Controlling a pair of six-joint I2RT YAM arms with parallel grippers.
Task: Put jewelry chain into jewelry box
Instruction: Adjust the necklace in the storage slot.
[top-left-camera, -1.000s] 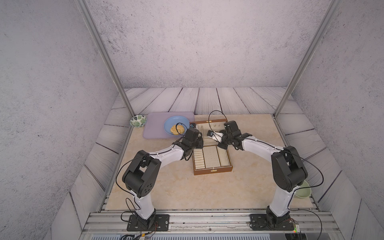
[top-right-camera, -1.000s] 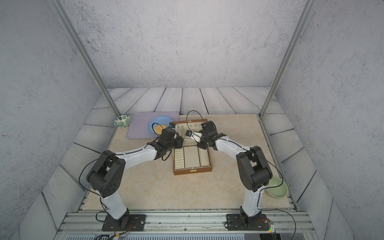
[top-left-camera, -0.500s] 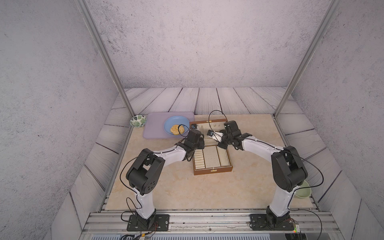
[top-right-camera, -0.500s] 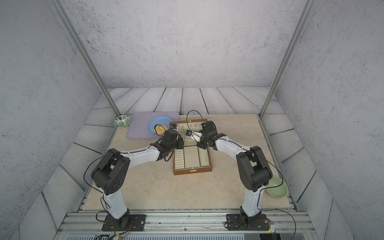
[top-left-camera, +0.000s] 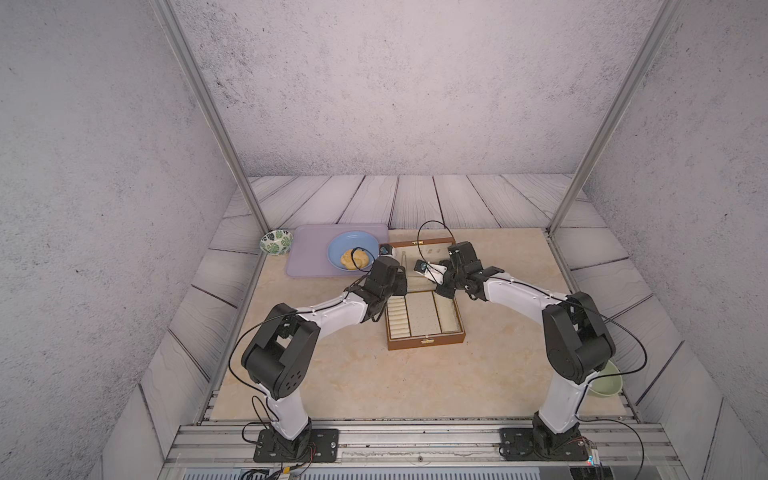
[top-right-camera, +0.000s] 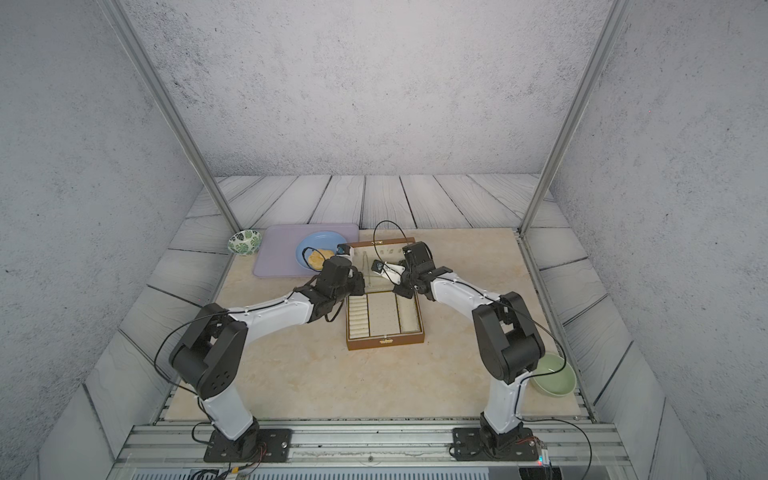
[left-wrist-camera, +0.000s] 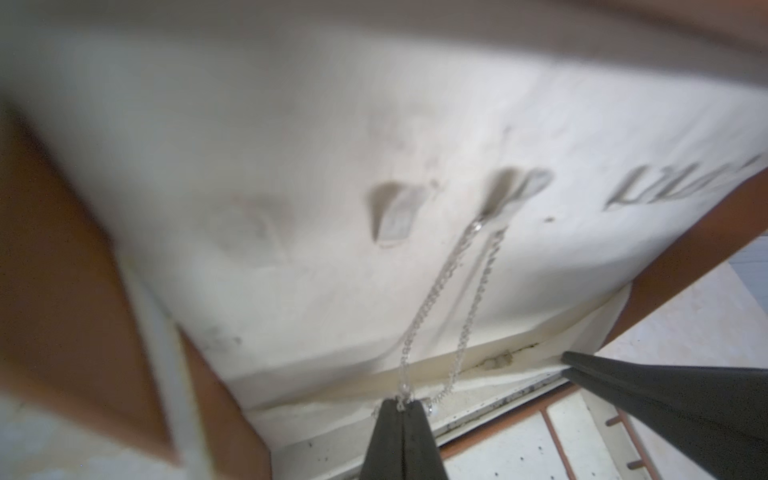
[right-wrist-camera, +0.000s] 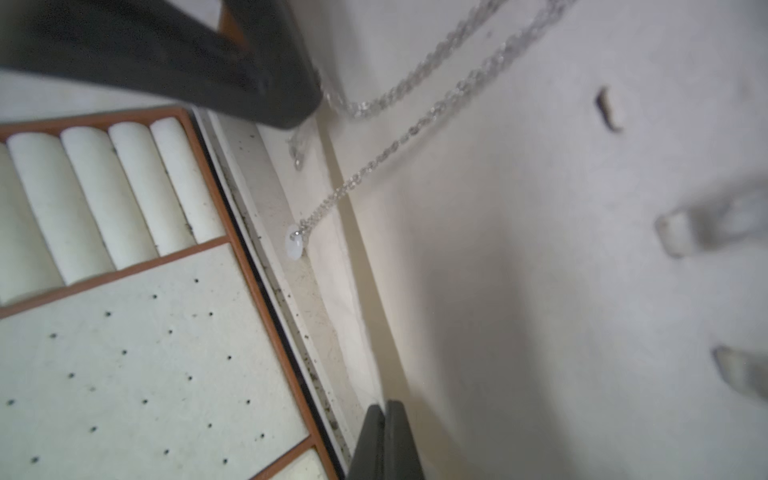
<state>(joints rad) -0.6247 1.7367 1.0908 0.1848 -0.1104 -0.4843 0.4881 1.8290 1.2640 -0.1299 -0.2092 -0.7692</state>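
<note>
Pinching the jewelry chain (left-wrist-camera: 436, 291) between the left fingers (left-wrist-camera: 386, 444), clamped tight on one strand, low against the raised lid (left-wrist-camera: 249, 145) of the jewelry box (top-left-camera: 403, 344). Hangs in two strands from a hook (left-wrist-camera: 513, 189) on the lid's cream lining, so up on the lid and not yet down in any compartment. Ends in a small white bead (right-wrist-camera: 294, 245) by the hinge ledge; resting there or hanging free, cannot tell. Holding the right fingers (right-wrist-camera: 399, 449) pressed together, clear of the chain, tips close to the same lining and just right of the left pair. As for the box: sits open in the middle of the desk (top-left-camera: 353, 374), lid standing at the far side, ring rolls (right-wrist-camera: 104, 195) down the left, dotted panel (right-wrist-camera: 145, 353) in the centre. Further out, a lilac tray (top-left-camera: 307, 257) at far left carrying a blue plate (top-left-camera: 343, 247) with a golden bun (top-left-camera: 347, 259), a leaf-print bowl (top-left-camera: 275, 242) just left of the tray, a green bowl (top-right-camera: 555, 380) at near right.
</note>
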